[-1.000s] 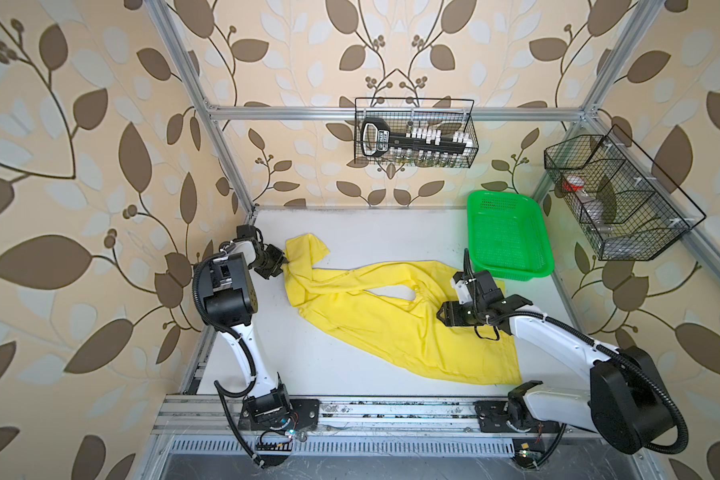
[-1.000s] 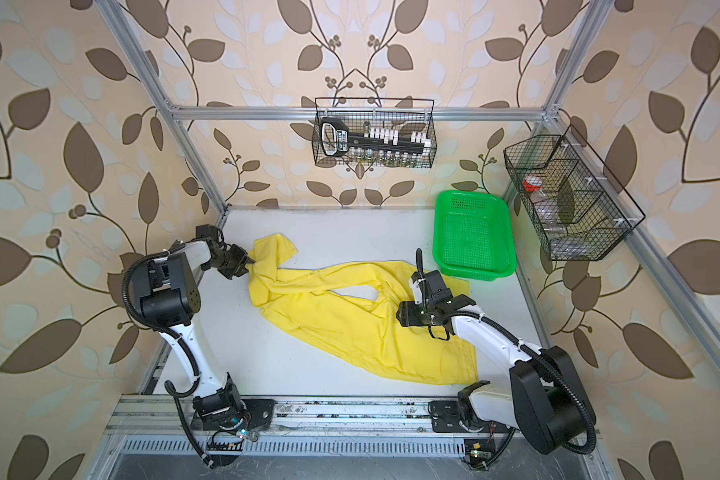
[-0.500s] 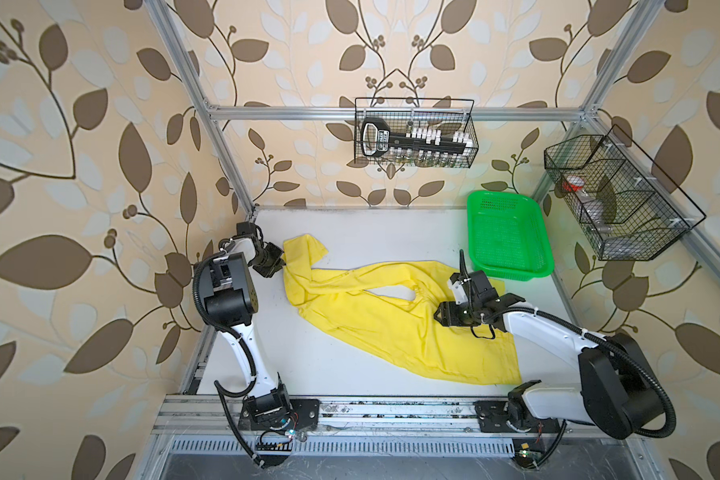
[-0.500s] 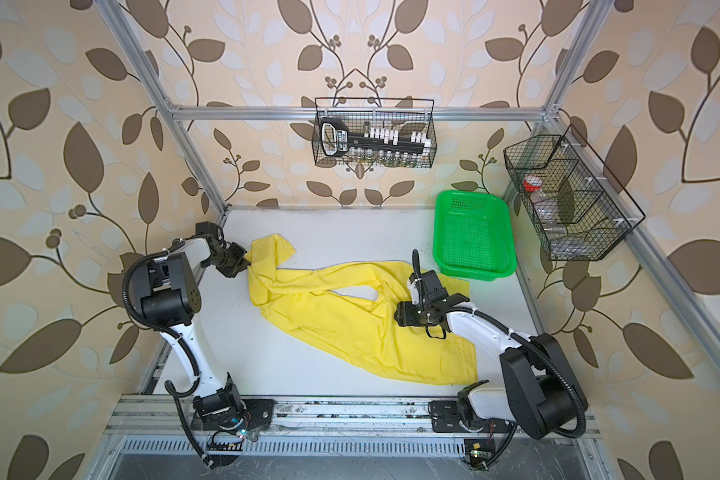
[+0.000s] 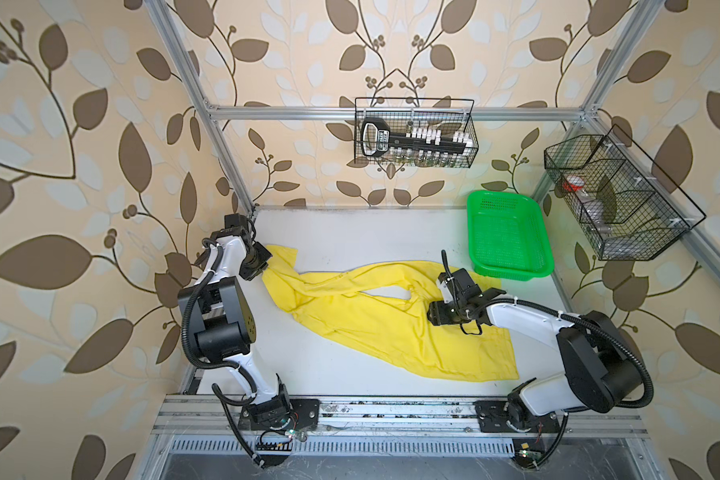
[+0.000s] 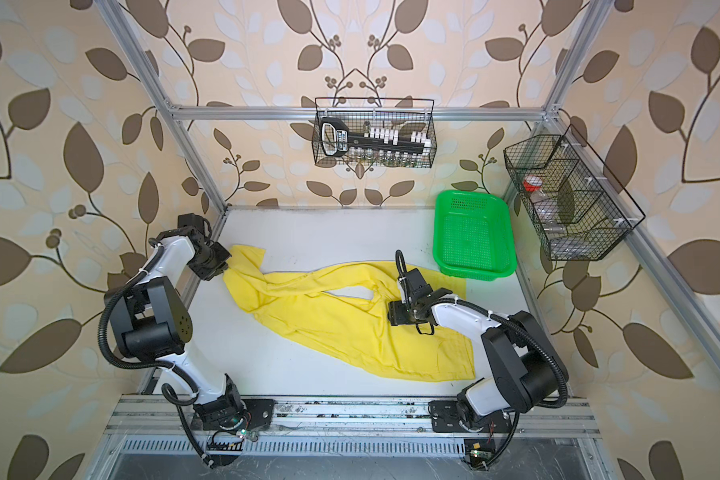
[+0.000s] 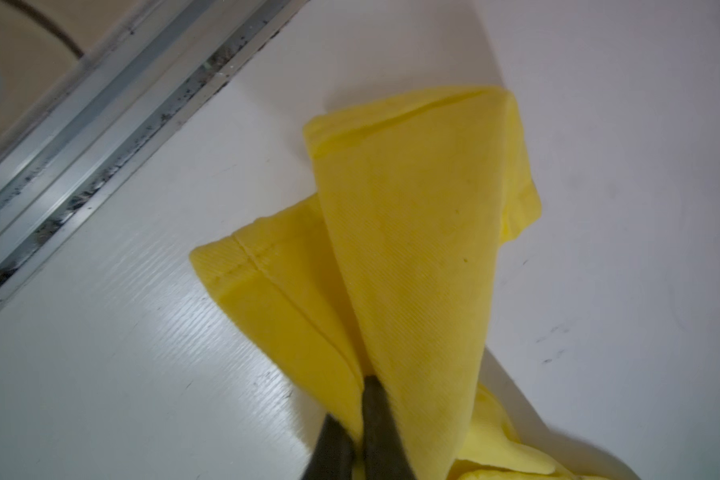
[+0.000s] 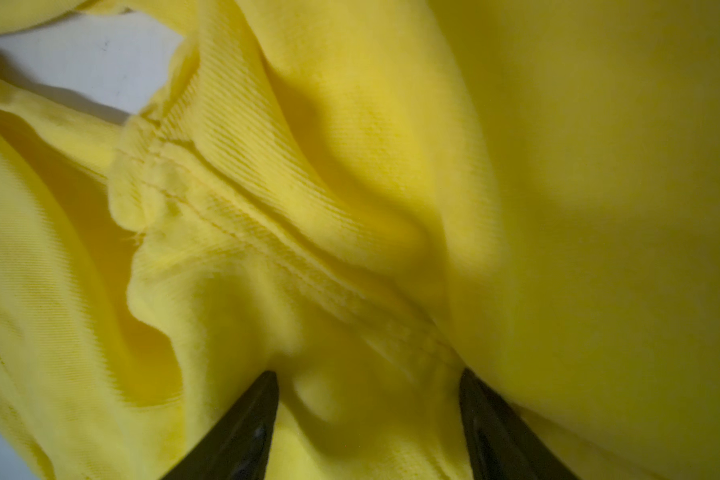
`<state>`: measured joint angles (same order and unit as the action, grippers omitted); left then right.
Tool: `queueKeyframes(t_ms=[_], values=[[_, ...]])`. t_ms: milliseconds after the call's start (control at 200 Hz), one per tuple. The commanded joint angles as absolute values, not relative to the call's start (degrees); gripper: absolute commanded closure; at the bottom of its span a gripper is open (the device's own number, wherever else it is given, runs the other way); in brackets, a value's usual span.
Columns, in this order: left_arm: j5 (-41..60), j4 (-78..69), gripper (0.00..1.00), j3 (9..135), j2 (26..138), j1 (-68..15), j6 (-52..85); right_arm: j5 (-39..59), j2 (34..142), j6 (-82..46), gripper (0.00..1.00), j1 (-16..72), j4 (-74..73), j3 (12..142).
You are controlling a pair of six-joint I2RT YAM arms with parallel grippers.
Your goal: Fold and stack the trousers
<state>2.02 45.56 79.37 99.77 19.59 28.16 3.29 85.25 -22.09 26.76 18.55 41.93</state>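
Now: trousers (image 5: 391,328) spread on the white table (image 5: 350,232), running from centre-left of the frame down to lower right in both top views. Leg ends at the left, wide end at lower right, a wedge of bare table showing between the two legs near centre.

Left gripper (image 5: 267,266) at the left edge of the table, clamped tight on cloth near the leg ends. In the left wrist view its dark fingertips (image 7: 375,411) are pinched together with yellow fabric rising from between them; a stitched hem shows just beyond.

Right gripper (image 8: 366,386) right of centre, low over the crotch area, jaws spread apart. Its fingertips (image 8: 262,399) press into the cloth, and a soft bulge of fabric sits between them, not squeezed.

Green basket (image 5: 508,237) upper right of the table, just beside the upper leg's edge; cannot tell whether they touch.
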Motion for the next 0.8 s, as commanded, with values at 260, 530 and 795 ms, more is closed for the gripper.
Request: queueKeyframes(t_ms=[260,530,795], values=[[-20.1,52.2,0.89,70.5,94.5,20.0,25.5,-4.1,85.1,-24.6,0.29,24.0,20.4,37.8],[-27.9,50.2,0.89,64.7,94.2,20.0,25.0,-7.8,83.2,-26.2,0.29,22.5,22.0,36.7],[-24.9,50.7,0.85,63.5,95.0,20.0,24.7,-6.1,76.8,-25.4,0.30,16.4,24.1,34.3]])
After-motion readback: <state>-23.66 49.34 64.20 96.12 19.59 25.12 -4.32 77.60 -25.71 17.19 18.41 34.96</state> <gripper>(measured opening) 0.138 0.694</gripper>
